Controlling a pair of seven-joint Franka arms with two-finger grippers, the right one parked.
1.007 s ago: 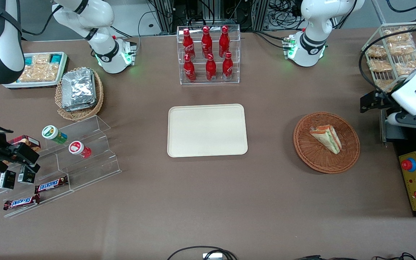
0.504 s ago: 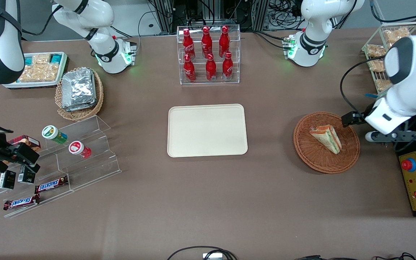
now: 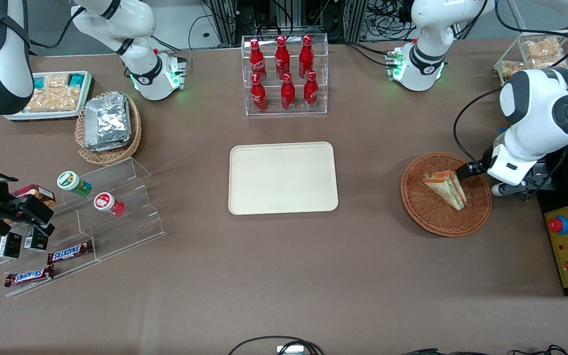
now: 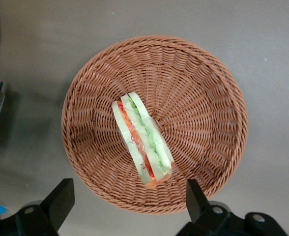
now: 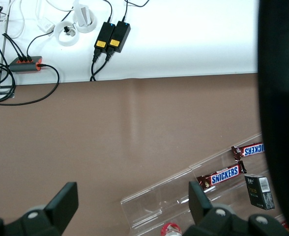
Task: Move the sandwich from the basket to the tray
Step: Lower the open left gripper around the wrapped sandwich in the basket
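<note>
Gripper (image 4: 127, 199) has been swung in over the basket (image 3: 424, 209), fingers spread, sandwich (image 4: 142, 140) directly below, ungrasped; descent is expected next.

"SNICKERS" reads in white-and-blue letters on two brown candy bars (image 3: 69, 253) (image 3: 29, 276) at the lower left of the front frame, lying on a clear acrylic stand (image 3: 111, 231). The same word shows on two bars (image 5: 222, 176) (image 5: 249, 149) at the lower right of the right wrist frame. The red bottles (image 3: 284, 71) at upper centre carry white script, too small to read.
</note>
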